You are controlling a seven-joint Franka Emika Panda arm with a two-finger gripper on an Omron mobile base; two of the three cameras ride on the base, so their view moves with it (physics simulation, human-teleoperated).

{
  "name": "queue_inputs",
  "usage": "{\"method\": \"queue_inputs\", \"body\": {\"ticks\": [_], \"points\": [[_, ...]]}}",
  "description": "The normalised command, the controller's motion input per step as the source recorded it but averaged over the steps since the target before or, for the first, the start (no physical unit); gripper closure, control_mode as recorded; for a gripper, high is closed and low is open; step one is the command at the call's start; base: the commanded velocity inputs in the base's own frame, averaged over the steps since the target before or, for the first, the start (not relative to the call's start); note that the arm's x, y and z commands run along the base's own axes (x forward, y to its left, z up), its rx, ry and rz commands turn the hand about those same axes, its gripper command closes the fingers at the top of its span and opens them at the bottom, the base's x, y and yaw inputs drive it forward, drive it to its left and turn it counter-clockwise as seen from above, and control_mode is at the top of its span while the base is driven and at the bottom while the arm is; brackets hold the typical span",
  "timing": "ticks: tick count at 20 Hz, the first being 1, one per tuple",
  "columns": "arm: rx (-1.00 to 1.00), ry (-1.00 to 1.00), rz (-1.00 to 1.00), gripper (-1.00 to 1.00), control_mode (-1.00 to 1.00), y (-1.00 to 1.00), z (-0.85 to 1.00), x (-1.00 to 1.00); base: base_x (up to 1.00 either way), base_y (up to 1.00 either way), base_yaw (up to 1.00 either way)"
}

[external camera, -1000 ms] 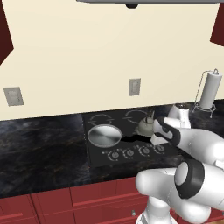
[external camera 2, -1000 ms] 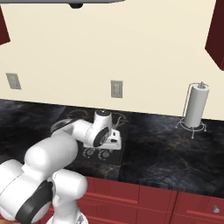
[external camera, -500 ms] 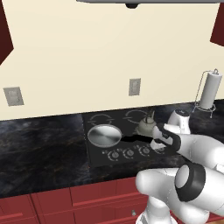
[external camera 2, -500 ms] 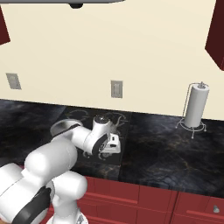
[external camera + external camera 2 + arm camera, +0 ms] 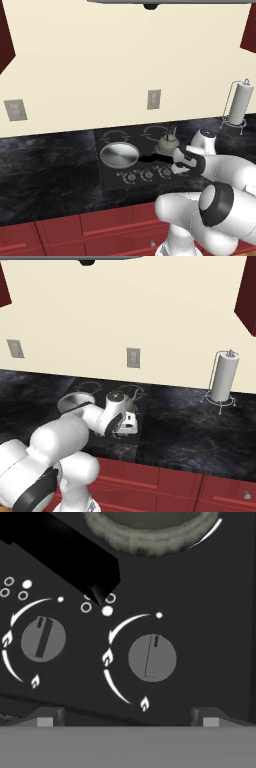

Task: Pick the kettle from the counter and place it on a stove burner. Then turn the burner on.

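Black cooktop (image 5: pixel 112 172); kettle (image 5: pixel 166 144) beside pan (image 5: pixel 119 154); hand view alone shows gripper (image 5: pixel 127 717) spread wide over knob (image 5: pixel 152 658).

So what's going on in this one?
The kettle already sits on a front burner of the cooktop, beside a round pan. The arm's gripper, jaws open and holding nothing, hangs over the row of knobs at the front, lined up with one knob. That knob is not gripped yet.
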Motion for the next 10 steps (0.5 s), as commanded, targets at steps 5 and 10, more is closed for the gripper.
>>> {"method": "queue_inputs", "body": {"ticks": [5, 10], "points": [[0.00, 0.00, 0.00, -1.00, -1.00, -0.11, 0.00, 0.25, 0.00, 0.00, 0.00], [0.00, 0.00, 0.00, -1.00, -1.00, -0.18, -0.01, 0.23, 0.00, 0.00, 0.00]]}}
